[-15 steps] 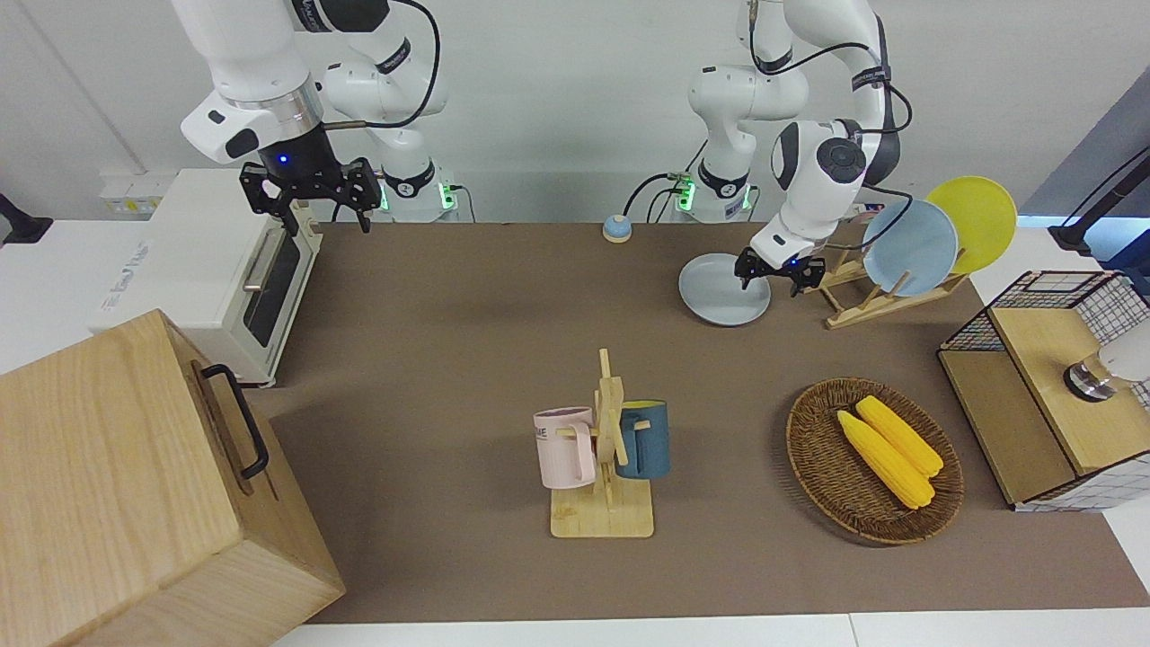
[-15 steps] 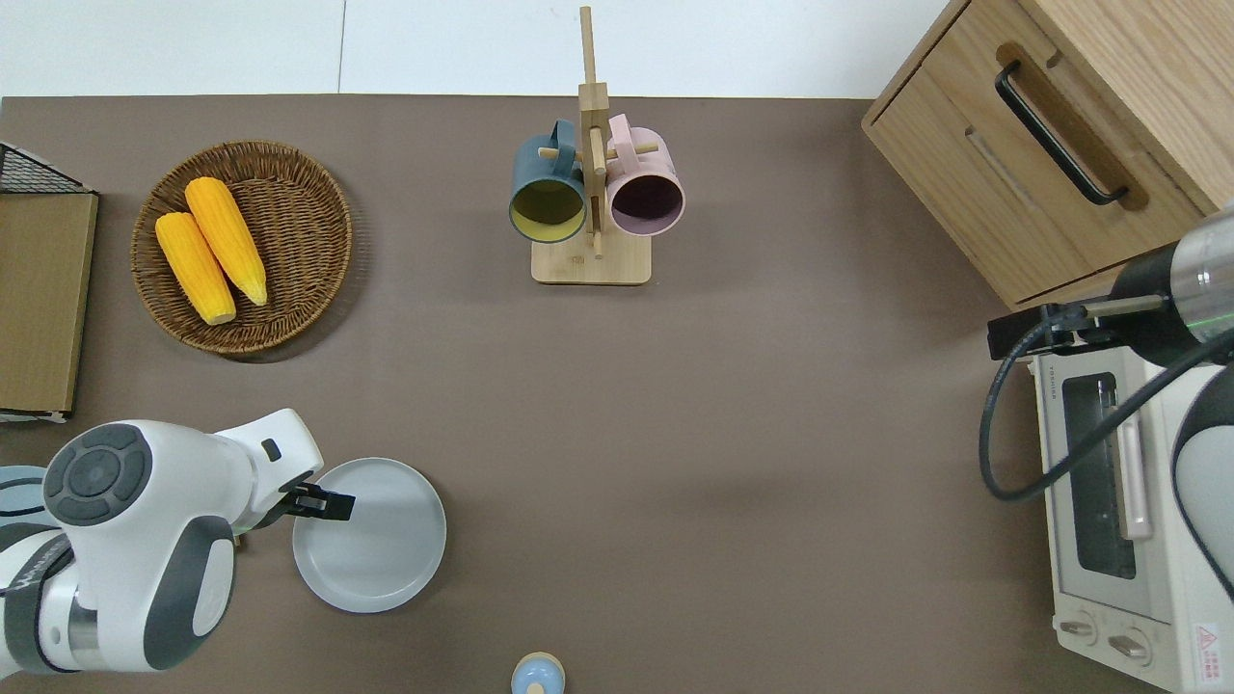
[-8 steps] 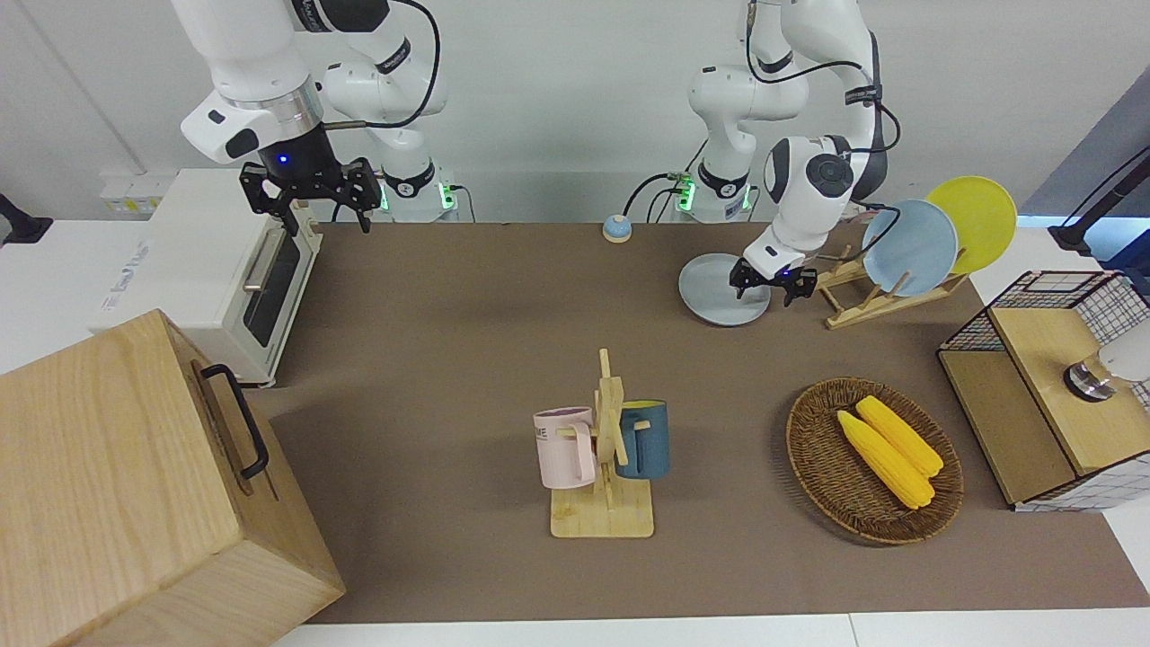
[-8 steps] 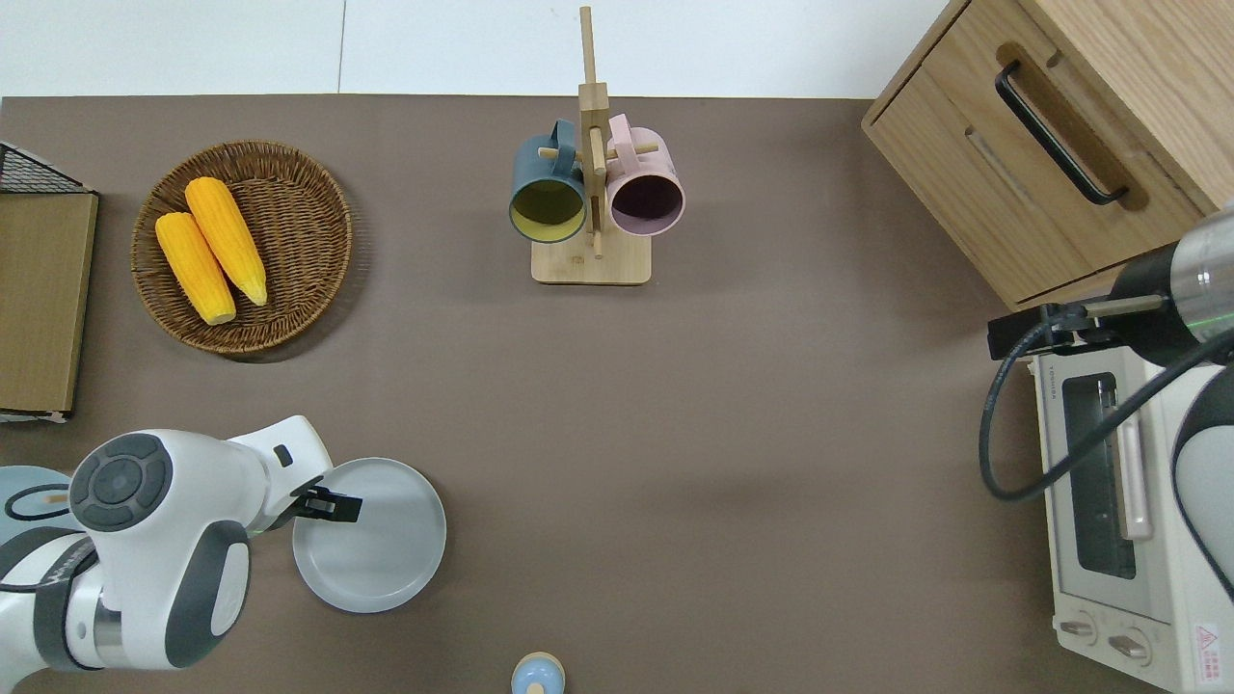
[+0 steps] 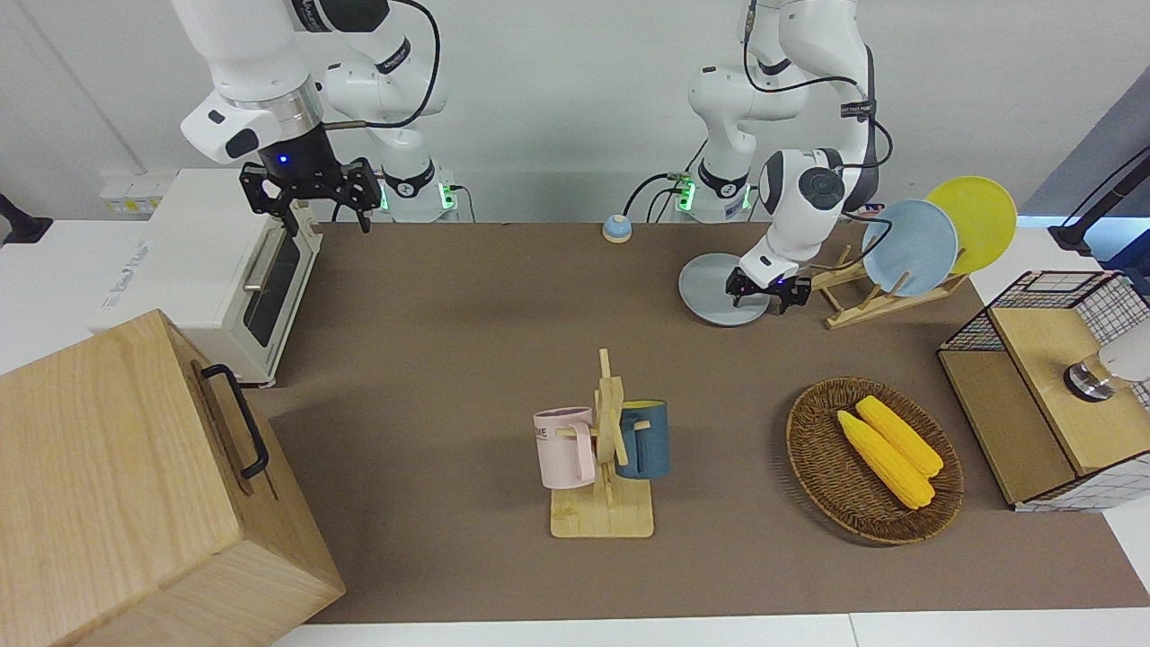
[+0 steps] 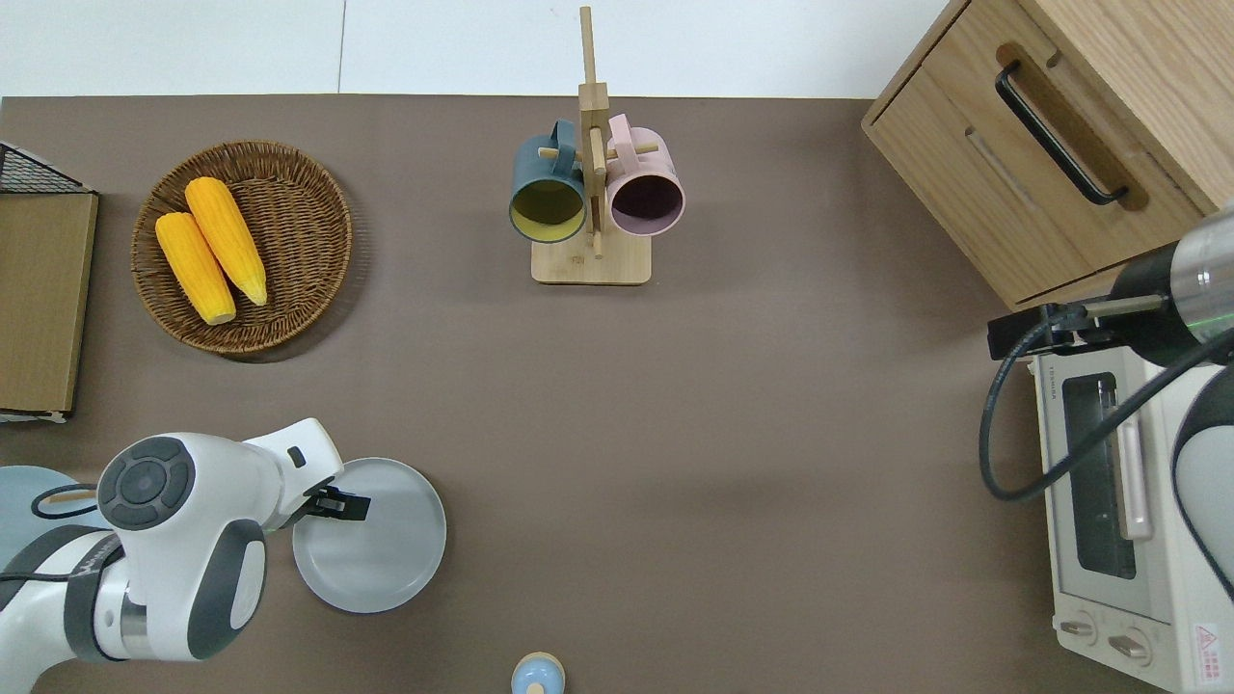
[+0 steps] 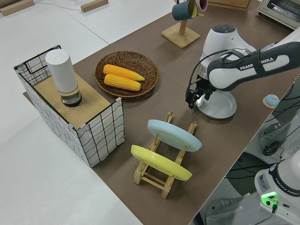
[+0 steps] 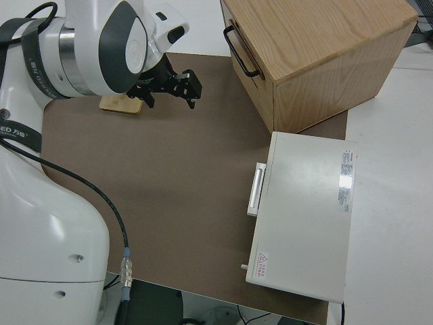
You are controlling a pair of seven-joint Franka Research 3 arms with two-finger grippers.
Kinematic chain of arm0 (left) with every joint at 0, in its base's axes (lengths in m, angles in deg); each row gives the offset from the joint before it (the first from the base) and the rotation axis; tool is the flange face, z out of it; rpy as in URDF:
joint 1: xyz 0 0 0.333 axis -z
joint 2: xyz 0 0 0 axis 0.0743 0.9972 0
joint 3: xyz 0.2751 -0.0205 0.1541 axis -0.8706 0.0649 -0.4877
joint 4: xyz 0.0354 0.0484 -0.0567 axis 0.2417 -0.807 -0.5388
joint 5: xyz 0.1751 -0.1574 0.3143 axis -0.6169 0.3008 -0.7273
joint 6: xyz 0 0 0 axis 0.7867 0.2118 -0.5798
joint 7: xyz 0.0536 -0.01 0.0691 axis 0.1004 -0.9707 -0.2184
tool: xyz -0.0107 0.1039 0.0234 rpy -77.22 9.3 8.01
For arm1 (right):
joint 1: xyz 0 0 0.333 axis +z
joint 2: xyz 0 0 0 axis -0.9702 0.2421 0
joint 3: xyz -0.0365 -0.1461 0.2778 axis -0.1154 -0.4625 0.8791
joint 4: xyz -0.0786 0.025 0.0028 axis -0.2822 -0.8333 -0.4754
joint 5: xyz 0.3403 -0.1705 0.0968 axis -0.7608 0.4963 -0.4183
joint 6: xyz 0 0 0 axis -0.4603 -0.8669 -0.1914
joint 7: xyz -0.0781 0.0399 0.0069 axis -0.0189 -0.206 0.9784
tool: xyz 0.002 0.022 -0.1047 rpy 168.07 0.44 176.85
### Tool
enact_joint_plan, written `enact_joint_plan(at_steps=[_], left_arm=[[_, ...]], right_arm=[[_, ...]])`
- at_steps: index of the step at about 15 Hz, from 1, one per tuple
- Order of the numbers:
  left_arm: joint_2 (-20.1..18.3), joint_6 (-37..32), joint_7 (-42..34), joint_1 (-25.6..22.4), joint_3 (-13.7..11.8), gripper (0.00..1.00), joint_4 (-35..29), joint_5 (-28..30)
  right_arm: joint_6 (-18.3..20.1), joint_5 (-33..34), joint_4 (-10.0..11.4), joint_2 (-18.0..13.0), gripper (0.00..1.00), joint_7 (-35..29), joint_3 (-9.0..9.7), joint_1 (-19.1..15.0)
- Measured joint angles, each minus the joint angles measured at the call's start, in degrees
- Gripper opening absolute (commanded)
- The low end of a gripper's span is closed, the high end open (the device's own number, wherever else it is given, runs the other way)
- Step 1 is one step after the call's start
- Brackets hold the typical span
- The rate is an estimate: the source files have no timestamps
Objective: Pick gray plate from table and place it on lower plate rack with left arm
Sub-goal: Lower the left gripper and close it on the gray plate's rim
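The gray plate (image 5: 719, 292) lies flat on the table (image 5: 467, 359), beside the plate rack (image 5: 867, 301), at the left arm's end. It also shows in the overhead view (image 6: 381, 545) and the left side view (image 7: 220, 107). My left gripper (image 5: 761, 296) is open and low over the plate's rim on the side toward the rack; it shows in the overhead view (image 6: 339, 504) and the left side view (image 7: 197, 97). The rack holds a light blue plate (image 5: 909, 247) and a yellow plate (image 5: 972, 223). My right gripper (image 5: 310, 199) is open and parked.
A wicker basket with two corn cobs (image 5: 876, 458) and a wire crate (image 5: 1051, 386) stand at the left arm's end. A mug tree with two mugs (image 5: 606, 449) stands mid-table. A toaster oven (image 5: 207, 270) and a wooden cabinet (image 5: 135, 485) stand at the right arm's end.
My left gripper has come down and shifted a little over the gray plate's rim. The plate has not moved. The right arm has not moved.
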Motion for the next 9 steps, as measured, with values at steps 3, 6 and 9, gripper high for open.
enact_joint_plan(at_steps=[3, 6, 9], left_arm=[[0.0, 0.0, 0.0, 0.0, 0.0, 0.83, -0.1, 0.0], [0.0, 0.1, 0.0, 0.0, 0.0, 0.15, -0.1, -0.1], [-0.5, 0.1, 0.0, -0.1, -0.1, 0.0, 0.0, -0.1]], right_arm=[[0.0, 0.0, 0.0, 0.0, 0.983, 0.0, 0.0, 0.0], [0.0, 0.0, 0.0, 0.0, 0.983, 0.0, 0.0, 0.0], [0.0, 0.0, 0.0, 0.0, 0.983, 0.0, 0.0, 0.0]])
